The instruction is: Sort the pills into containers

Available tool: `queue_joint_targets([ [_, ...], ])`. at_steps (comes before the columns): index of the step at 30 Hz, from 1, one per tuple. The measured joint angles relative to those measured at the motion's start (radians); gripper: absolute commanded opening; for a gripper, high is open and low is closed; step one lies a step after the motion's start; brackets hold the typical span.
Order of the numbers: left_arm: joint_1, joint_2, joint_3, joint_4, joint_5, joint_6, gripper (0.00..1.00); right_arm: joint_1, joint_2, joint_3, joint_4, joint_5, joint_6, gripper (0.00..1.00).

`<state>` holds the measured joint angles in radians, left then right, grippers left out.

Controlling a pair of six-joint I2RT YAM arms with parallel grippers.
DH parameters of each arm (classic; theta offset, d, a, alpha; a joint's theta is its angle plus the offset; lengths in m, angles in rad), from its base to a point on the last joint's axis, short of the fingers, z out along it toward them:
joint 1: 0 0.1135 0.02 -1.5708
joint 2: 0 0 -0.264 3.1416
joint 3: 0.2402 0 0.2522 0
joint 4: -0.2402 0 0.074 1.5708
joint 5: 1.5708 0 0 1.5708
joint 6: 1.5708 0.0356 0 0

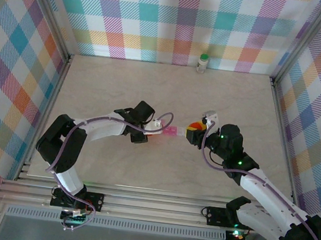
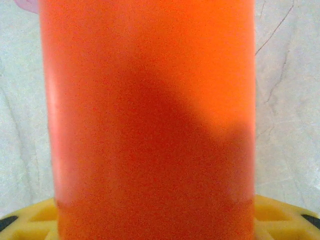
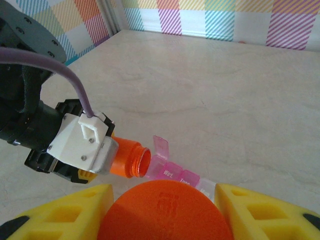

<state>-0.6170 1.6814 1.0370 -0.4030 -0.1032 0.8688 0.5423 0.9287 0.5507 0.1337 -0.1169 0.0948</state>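
Observation:
My left gripper (image 1: 154, 131) is shut on the bright orange vial (image 3: 126, 158), which lies tilted on its side without a cap. The vial's open mouth touches the open end compartment of the slim pink see-through container (image 3: 181, 173), a strip with day-labelled lids that lies on the table (image 1: 152, 89). One lid (image 3: 161, 147) stands up. In the left wrist view the orange vial (image 2: 150, 120) sits between the yellow fingers (image 2: 280, 215). My right gripper (image 3: 165, 212) is shut on the orange cap (image 3: 165, 205), above the right end of the pink container (image 1: 174, 132).
The small white bottle with a green cap (image 1: 202, 62) stands upright at the far edge against the plaid back wall. Plaid walls close in the table on the left, back and right. Both arms meet at the table's middle.

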Motion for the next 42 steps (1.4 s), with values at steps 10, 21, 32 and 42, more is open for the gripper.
queue_joint_targets([
  [10,0.000,0.047,0.077,-0.109,-0.030,0.016,0.00,0.000,0.000,0.000,0.000,-0.008,0.003,0.00],
  [21,-0.002,0.098,0.178,-0.202,-0.072,0.023,0.00,0.000,0.000,0.000,0.000,-0.015,0.003,0.00],
  [32,-0.024,0.174,0.280,-0.296,-0.122,0.042,0.00,0.000,0.011,0.000,-0.001,-0.016,0.003,0.00],
  [42,-0.050,0.222,0.340,-0.358,-0.188,0.072,0.00,0.000,0.011,0.000,-0.001,-0.026,0.003,0.00],
])
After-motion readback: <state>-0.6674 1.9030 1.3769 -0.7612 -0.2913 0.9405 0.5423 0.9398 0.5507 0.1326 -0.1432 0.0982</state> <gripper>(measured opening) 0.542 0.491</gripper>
